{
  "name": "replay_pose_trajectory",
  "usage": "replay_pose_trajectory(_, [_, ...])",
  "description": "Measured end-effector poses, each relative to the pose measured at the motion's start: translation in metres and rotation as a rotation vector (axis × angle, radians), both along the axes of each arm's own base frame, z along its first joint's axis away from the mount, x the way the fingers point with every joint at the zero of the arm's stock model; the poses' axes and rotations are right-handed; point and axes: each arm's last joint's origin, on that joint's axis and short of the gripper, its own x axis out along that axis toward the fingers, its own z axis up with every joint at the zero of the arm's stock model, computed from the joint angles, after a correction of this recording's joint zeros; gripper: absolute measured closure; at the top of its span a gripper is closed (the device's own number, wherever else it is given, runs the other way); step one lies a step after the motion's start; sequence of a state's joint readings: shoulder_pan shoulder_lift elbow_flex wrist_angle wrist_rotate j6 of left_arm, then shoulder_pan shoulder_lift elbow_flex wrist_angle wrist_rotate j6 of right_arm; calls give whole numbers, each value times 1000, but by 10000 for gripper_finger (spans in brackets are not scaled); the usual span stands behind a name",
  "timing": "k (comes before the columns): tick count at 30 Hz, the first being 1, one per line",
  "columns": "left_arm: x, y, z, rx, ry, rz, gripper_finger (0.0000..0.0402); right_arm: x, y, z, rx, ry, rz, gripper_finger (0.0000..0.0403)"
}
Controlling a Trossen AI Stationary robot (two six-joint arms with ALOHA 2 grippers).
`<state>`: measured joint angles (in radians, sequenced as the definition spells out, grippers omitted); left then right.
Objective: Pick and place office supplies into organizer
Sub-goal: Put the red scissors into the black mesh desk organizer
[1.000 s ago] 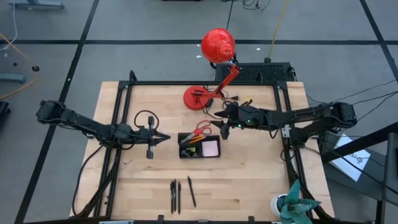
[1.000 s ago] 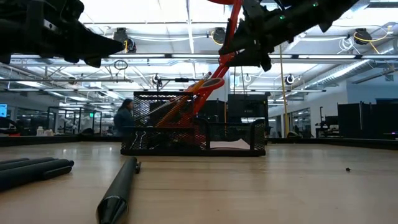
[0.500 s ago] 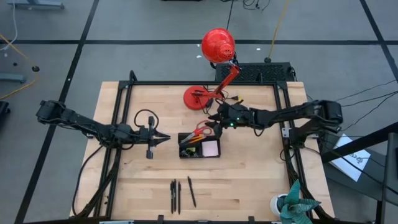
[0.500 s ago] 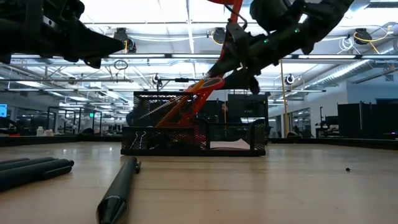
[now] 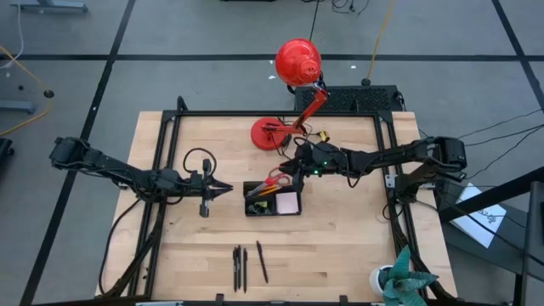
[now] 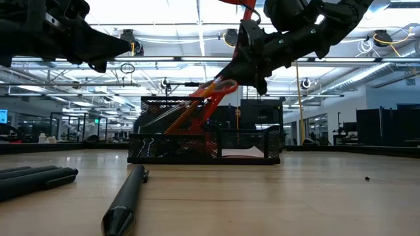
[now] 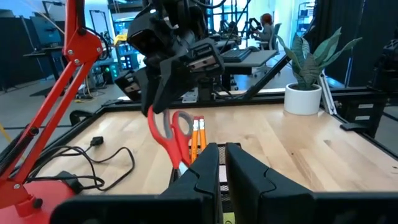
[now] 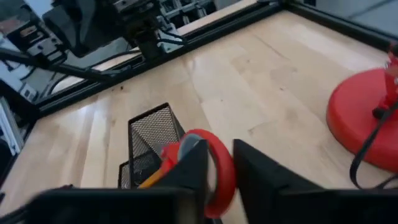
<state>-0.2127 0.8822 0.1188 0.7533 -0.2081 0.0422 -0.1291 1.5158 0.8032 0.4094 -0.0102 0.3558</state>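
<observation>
Broadly, the table (image 5: 357,246) has bare wood along its right side and in front of the tray (image 5: 272,200), while a black frame runs along its edges. At the far edge stands a red lamp (image 5: 293,68), its base (image 5: 270,133) just behind the right gripper (image 5: 293,168), with a loose cable beside it. A potted plant (image 5: 399,279) sits at the near right corner, partly cut off. The left arm hangs over the left half of the table, its gripper (image 5: 223,189) level with the tray and a short way to its left, fingers pressed together and holding nothing. The right arm reaches in from the right, and its gripper is at the tray's far right corner, fingers pinching one red handle loop of the scissors (image 6: 209,92). The scissors stand tilted in the tray's taller section, blades down inside the mesh. Two orange pencils (image 7: 198,138) lean beside them. A pink pad (image 5: 288,202) lies in the low section. Small clips (image 6: 149,145) show dimly through the mesh, too small to count. Four pens (image 5: 248,263) lie near the front edge, well apart from the tray; in the low view their ends are cut off.
</observation>
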Motion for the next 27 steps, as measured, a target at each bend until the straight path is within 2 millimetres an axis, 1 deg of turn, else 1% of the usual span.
replay_pose_trajectory(2, [0,0,0,-3,0,0,366,0,1,1,-11,-10,34,374])
replay_pose_trajectory(5, [0,0,0,-4,0,0,366,1,1,2,-28,-19,45,375])
replay_pose_trajectory(9, [0,0,0,-3,0,0,366,1,1,4,-39,-33,61,360])
replay_pose_trajectory(13, [0,0,0,-3,0,0,366,-1,2,14,-86,-58,84,376])
replay_pose_trajectory(16, [0,0,0,-3,1,0,366,-5,3,21,-107,-73,129,376])
replay_pose_trajectory(19, [0,0,0,-3,2,0,366,-10,4,27,-112,-74,138,376])
replay_pose_trajectory(23, [0,0,0,3,2,1,366,-8,5,38,-135,61,162,376])
replay_pose_trajectory(27, [0,0,0,23,1,1,366,4,13,61,-242,177,158,376])
